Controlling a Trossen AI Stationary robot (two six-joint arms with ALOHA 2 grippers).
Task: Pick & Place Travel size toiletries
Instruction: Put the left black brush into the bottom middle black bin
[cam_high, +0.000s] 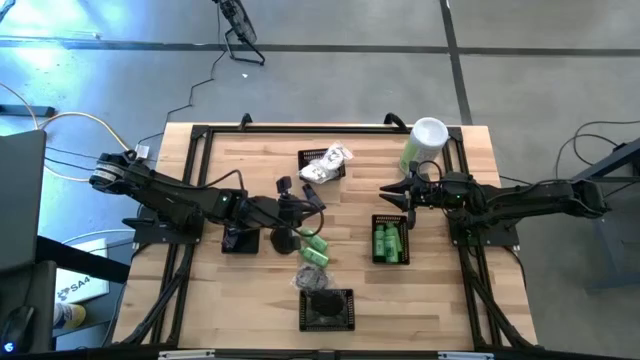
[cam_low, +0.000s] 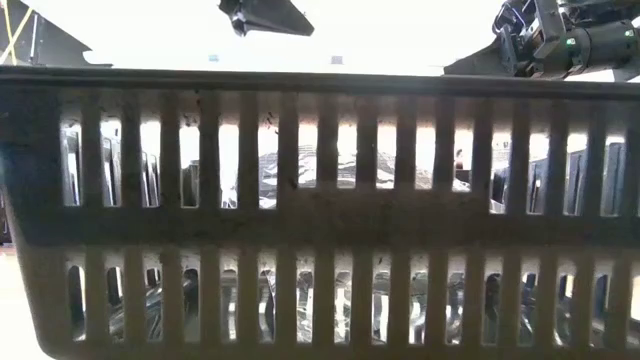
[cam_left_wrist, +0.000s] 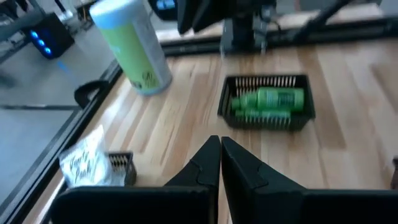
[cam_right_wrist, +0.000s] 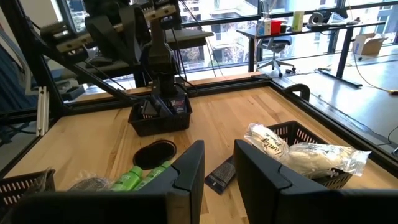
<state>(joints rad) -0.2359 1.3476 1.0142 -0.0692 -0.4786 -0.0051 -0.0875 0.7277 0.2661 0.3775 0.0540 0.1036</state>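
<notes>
On the light wooden worktop (cam_high: 250, 160), grey floor all round and desks by big windows beyond, bright green bottles (cam_high: 389, 243) fill the right-edge basket (cam_high: 391, 219); two more (cam_high: 316, 250) lie mid-table. Left gripper (cam_high: 297, 208) is clenched empty, right gripper (cam_high: 393, 195) slightly apart, grasping nothing.

A pale wooden table (cam_high: 250, 160) carries four black mesh baskets — one near the far edge (cam_high: 322, 165) heaped with white packets (cam_high: 330, 160), one toward the right edge (cam_high: 391, 241) filled with green bottles (cam_high: 390, 241), one at the near edge (cam_high: 327, 309), one left of centre (cam_high: 240, 240). A tall pale-green canister (cam_high: 424, 143) stands at the far right corner. Two green bottles (cam_high: 317, 250) lie loose mid-table.
</notes>
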